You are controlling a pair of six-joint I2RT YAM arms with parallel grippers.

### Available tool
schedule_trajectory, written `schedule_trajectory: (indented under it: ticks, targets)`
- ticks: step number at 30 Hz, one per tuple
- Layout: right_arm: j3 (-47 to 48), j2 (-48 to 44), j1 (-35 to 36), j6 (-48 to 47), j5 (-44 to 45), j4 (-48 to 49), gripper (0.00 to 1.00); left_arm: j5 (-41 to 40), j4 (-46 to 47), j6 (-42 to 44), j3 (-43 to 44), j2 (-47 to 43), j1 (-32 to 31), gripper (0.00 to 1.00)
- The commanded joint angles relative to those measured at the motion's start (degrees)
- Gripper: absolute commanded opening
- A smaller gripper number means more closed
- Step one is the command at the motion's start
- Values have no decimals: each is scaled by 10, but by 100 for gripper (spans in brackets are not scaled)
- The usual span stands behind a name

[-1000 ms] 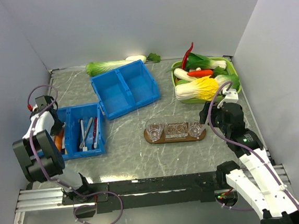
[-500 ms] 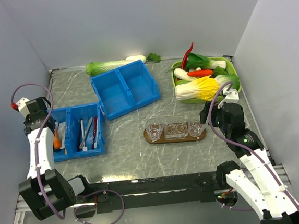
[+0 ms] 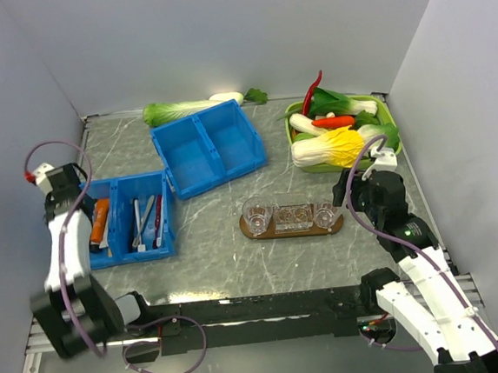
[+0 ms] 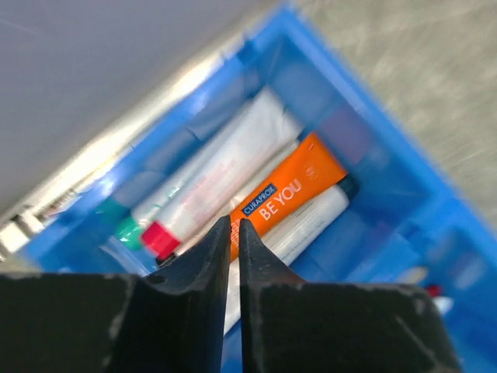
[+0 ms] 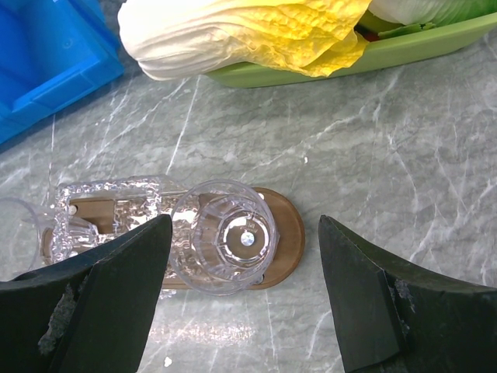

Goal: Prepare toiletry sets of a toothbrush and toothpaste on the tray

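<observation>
The left pincer (image 4: pixel 235 221) has its jaws pressed almost together, only a thin slit between them, and it grips nothing. In its wrist view, just beyond its tips, toothpaste tubes lie packed side by side in a blue bin (image 4: pixel 373 148): an orange tube (image 4: pixel 287 198) and a white tube with a red cap (image 4: pixel 206 198) beside it. The picture is blurred, so I cannot tell if the tips touch anything. Going down this narrow would likely only shove the tubes, and, once opened, the jaws could pinch two at once. In the right wrist view the right pincer (image 5: pixel 242 225) gapes wide and empty, a clear cup (image 5: pixel 225 233) on the end of the tray (image 5: pixel 286 233) between its fingers below; a careless drop could knock that cup over. From above, the brushes (image 3: pixel 147 220) lie in the compartment to the left pincer's right, well apart from the tray, where the cups stand empty.
</observation>
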Motion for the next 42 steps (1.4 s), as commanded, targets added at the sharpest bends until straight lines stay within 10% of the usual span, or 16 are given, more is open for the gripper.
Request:
schedule_trajectory:
  ticks: [1, 16, 42]
  targets:
    - [16, 3, 3, -7, 9, 10, 83, 51, -39, 7, 31, 111, 3, 18]
    - [14, -8, 3, -6, 12, 8, 83, 55, -48, 12, 47, 193, 5, 50]
    - [13, -1, 3, -7, 13, 13, 83, 66, -82, 17, 92, 306, 5, 45]
